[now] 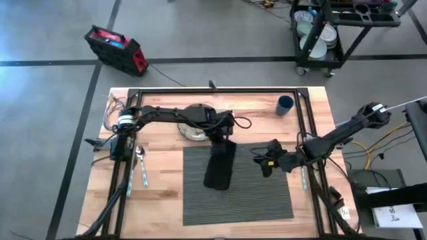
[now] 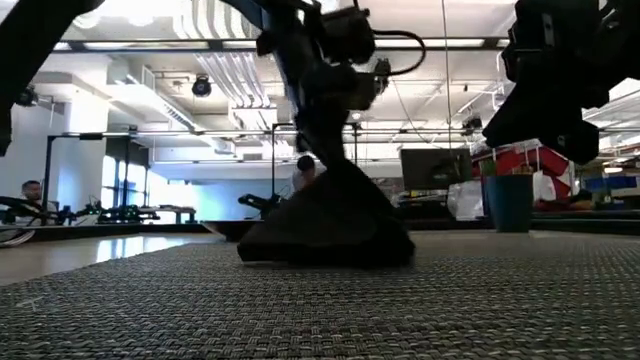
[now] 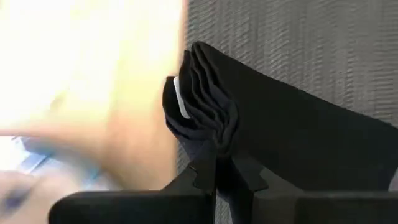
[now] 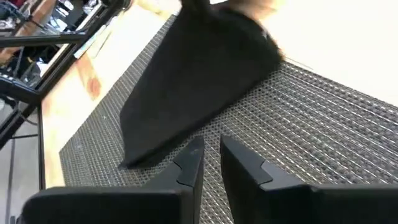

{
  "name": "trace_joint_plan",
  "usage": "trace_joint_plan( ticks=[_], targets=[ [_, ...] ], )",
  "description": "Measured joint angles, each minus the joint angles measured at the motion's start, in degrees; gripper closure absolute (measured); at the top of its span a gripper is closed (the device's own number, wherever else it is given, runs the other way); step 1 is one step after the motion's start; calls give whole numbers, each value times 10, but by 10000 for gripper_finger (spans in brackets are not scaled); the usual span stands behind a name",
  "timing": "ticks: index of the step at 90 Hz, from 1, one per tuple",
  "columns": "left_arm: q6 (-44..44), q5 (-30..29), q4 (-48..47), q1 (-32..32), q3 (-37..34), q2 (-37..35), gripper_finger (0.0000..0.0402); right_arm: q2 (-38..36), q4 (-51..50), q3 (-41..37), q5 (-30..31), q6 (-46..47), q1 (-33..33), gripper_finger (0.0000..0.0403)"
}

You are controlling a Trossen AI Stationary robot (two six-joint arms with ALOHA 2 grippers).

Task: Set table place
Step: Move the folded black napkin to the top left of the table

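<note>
Placemat (image 1: 237, 183) lies on the surface (image 1: 167, 200), under a black napkin (image 1: 220, 167). Left tool (image 1: 222, 145) is clenched on the napkin's upper end, its lower end resting on the mat. Right tool (image 1: 267, 162) hovers just beside, fingers nearly together, grasping nothing. Nearby: plate (image 1: 193, 130), cup (image 1: 285, 105), spoon (image 1: 141, 163). No writing is readable.

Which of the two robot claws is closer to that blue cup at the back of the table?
The right gripper. It hovers over the placemat's right edge, in front of the blue cup. The left gripper, pinching the black napkin, sits farther to the cup's left.
</note>
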Motion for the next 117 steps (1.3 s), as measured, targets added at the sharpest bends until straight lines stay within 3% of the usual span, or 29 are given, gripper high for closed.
trace_joint_plan(
  ticks=[20, 43, 64, 76, 97, 110, 117],
  targets=[
    [-59, -64, -25, -1, -82, -78, 401, 0, -8, 0, -1, -8, 0, 368],
    [-119, -106, -28, 6, -252, -186, 401, 0, -11, 0, -1, -23, 0, 360],
    [-164, -164, -55, 54, -365, -294, 401, 0, -9, 0, 16, -19, -1, 365],
    [-160, -213, -58, 119, -404, -342, 401, -2, -9, 0, 36, -2, -4, 372],
    [-98, -226, 15, 285, -453, -360, 401, -3, -9, 0, 70, 45, -8, 372],
    [-89, -324, 45, 363, -457, -351, 400, -3, -9, 0, 79, 62, -13, 369],
    [-66, -343, 74, 393, -449, -351, 388, -3, -8, 0, 80, 64, -13, 370]
  ],
)
